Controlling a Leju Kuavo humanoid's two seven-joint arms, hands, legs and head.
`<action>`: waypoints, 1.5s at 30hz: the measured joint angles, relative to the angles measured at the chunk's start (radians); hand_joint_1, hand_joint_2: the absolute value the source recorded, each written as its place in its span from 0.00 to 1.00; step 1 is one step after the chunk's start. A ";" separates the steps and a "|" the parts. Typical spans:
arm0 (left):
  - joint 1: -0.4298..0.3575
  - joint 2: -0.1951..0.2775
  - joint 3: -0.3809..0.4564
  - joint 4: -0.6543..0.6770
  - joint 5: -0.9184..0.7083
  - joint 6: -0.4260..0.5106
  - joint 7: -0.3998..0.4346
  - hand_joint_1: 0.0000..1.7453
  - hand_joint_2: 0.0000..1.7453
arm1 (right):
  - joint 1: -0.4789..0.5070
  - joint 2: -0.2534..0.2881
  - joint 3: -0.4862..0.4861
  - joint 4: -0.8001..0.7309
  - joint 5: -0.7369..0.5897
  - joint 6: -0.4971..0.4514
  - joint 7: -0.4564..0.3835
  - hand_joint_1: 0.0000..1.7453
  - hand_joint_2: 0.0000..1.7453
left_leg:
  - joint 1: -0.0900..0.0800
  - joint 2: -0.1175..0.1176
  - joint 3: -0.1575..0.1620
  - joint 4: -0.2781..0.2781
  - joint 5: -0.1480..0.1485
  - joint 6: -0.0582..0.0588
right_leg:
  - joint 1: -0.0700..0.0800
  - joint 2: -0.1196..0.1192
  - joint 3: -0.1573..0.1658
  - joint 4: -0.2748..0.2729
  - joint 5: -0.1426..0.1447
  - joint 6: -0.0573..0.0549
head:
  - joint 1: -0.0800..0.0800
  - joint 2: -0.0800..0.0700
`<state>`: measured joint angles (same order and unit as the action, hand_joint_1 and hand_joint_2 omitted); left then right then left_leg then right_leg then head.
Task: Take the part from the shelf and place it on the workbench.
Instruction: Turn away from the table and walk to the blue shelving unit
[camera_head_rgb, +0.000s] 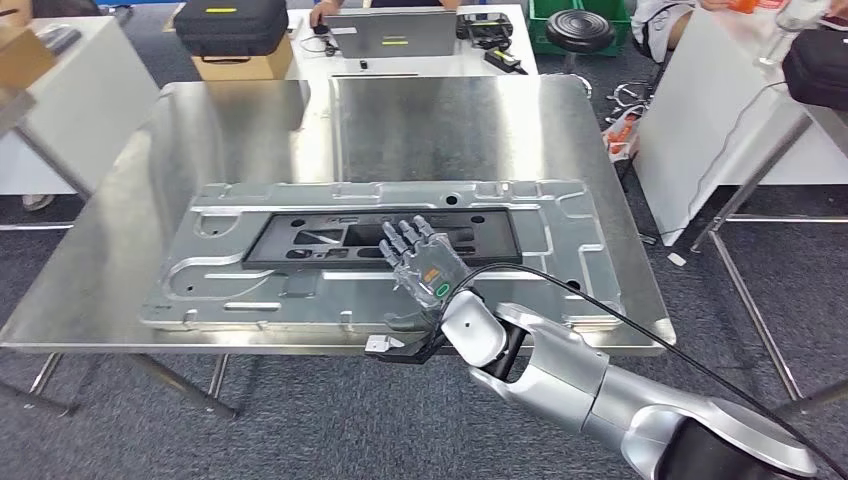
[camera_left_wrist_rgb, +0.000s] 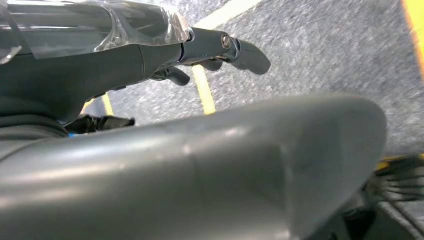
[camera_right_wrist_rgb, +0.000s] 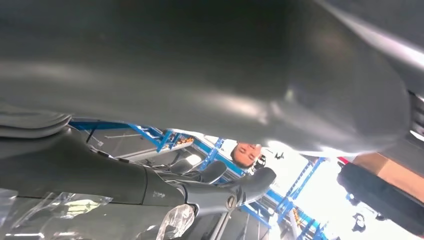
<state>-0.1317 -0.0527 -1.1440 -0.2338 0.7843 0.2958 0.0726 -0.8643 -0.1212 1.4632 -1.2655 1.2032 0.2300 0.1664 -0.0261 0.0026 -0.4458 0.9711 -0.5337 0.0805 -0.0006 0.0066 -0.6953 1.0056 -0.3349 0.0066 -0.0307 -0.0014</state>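
Part (camera_head_rgb: 400, 255) flat on table (camera_head_rgb: 440, 120) — right hand (camera_head_rgb: 425, 265) resting on top, fingers (camera_head_rgb: 405, 240) spread, steadying; left hand (camera_left_wrist_rgb: 220, 50) hanging, grip unclear.

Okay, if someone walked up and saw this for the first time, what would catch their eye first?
Probably the large grey metal part, lying flat across the shiny steel workbench. Next, the robot's right hand, resting on the part's near middle, fingers spread over its dark central panel.
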 joint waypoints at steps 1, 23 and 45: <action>-0.002 0.000 0.000 0.000 0.000 0.000 0.000 0.00 0.00 | -0.001 0.000 0.000 -0.001 0.000 0.000 0.000 0.00 0.00 | -0.005 0.003 0.000 -0.010 0.007 0.000 | -0.004 -0.002 0.002 -0.006 0.010 0.006 | 0.001 0.000; 0.001 -0.007 0.000 0.001 0.011 0.001 -0.004 0.00 0.00 | 0.007 -0.005 -0.030 -0.006 -0.068 -0.056 0.051 0.00 0.00 | 0.039 0.006 -0.257 0.227 0.013 -0.087 | -0.013 -0.003 0.138 -0.024 -0.112 -0.006 | 0.002 0.000; 0.018 -0.007 0.050 0.001 0.130 0.053 -0.020 0.00 0.00 | 0.690 -0.080 -0.486 0.465 -1.104 -0.525 -0.123 0.00 0.00 | 0.019 -0.002 -0.161 -0.043 0.196 -0.030 | -0.007 -0.007 0.222 -0.011 -0.155 0.042 | 0.010 0.000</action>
<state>-0.1137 -0.0595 -1.0940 -0.2331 0.9144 0.3489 0.0529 -0.1745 -0.2016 0.9771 -0.8010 0.0991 -0.2948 0.0433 -0.0070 0.0005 -0.6066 0.9276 -0.3378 0.0507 -0.0072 -0.0005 -0.4734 0.9941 -0.4903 0.0489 -0.0208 -0.0012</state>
